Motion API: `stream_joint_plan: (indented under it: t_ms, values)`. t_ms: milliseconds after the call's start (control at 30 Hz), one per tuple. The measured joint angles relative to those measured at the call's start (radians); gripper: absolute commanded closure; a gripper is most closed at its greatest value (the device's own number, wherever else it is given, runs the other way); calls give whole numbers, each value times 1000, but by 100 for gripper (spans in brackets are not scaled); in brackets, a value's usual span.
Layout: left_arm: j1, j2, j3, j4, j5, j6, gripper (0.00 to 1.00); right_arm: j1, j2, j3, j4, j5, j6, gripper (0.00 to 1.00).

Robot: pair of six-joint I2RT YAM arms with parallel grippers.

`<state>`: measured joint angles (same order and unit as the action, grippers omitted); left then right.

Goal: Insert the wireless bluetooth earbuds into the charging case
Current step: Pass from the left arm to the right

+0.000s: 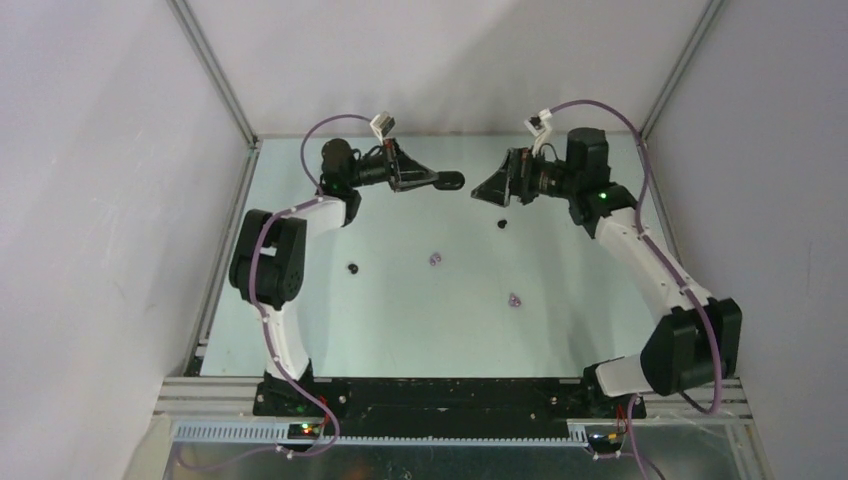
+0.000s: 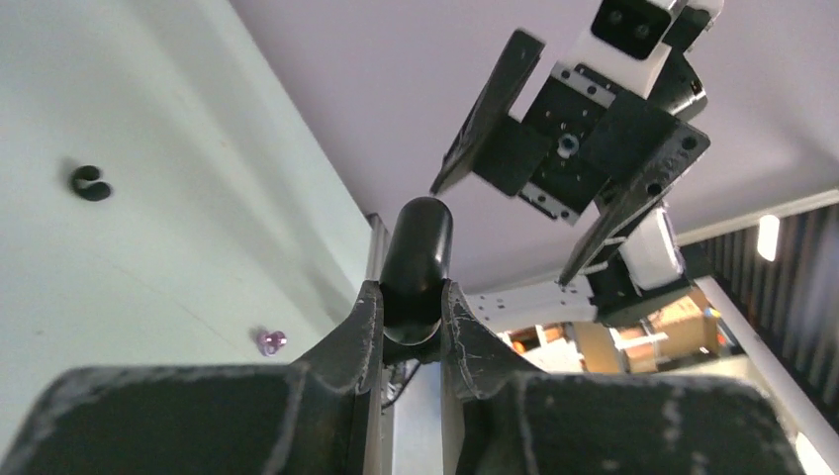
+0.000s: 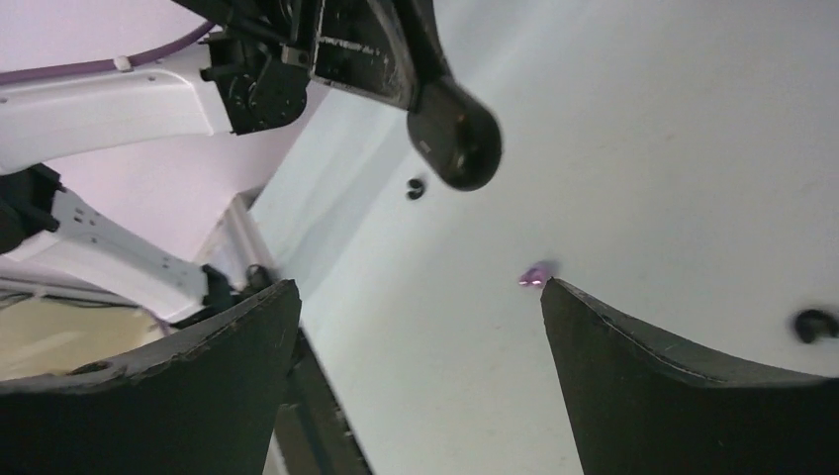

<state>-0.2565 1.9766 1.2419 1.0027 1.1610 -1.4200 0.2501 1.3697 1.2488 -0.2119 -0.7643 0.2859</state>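
Glossy black rounded case (image 2: 416, 247) tight in left pincer (image 2: 411, 294); right pincer (image 3: 418, 287) agape, empty.

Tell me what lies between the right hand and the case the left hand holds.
Nothing. The top external view shows a bare gap between the right hand and the black charging case.

Reaches with the left arm (image 1: 285, 325) from the near edge of the table (image 1: 420, 330) up toward its far edge, elbow out to the left, wrist turned inward. Clamps the left gripper (image 2: 411, 315) on the charging case (image 2: 417, 247), level and pointing right. Mirrors that with the right arm (image 1: 650, 270), elbow out to the right. Holds the right gripper (image 1: 488, 186) facing the left one, near but apart, jaws spread wide and gripping nothing.
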Motion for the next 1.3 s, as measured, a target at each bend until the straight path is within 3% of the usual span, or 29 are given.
stream_joint_plan:
  t_ms: [100, 233, 400, 600, 1300]
  values:
    - [2, -59, -27, -152, -53, 135, 99, 30, 60, -21, 53, -39, 83, 9]
    - [4, -101, -77, -227, -112, 218, 98, 54, 113, -22, 148, -87, 178, 15]
    - [5, -110, -150, -237, -161, 228, 99, 43, 197, -22, 321, -169, 317, 28]
    - [5, -113, -203, -180, -203, 181, 100, 30, 300, -35, 494, -225, 462, 28]
    - [0, -230, -332, -8, -318, 92, 100, 73, 306, -62, 520, -182, 451, 39]
